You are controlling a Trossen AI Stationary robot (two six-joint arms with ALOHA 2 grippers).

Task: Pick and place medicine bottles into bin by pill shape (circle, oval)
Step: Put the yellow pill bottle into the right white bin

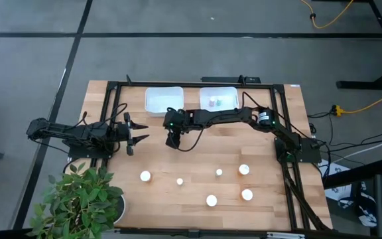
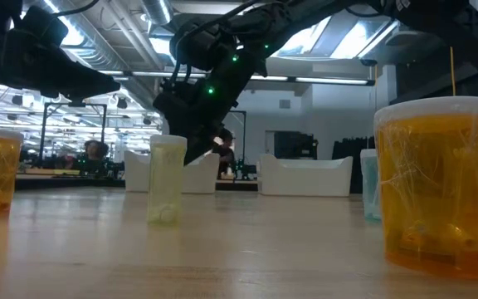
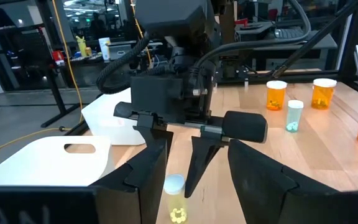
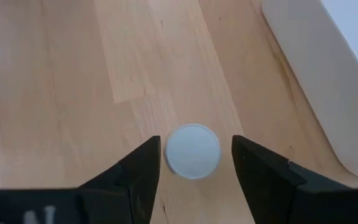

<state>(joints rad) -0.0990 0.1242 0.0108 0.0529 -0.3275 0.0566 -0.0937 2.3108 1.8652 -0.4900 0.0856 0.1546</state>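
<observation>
Table: light wood, pale grain stripes. Two bins: white. Bottle caps: white. Nearest bottle: orange, see-through. Bottle by arm: pale yellow-green. Arms: black, small green lights. Plant: green leaves. Floor: grey.

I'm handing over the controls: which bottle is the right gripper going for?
Start at the two white plastic bins at the table's far edge. Just in front of the left bin, the right gripper hangs open over a pale, clear bottle with a round white cap. It stands alone, apart from the front cluster.
</observation>
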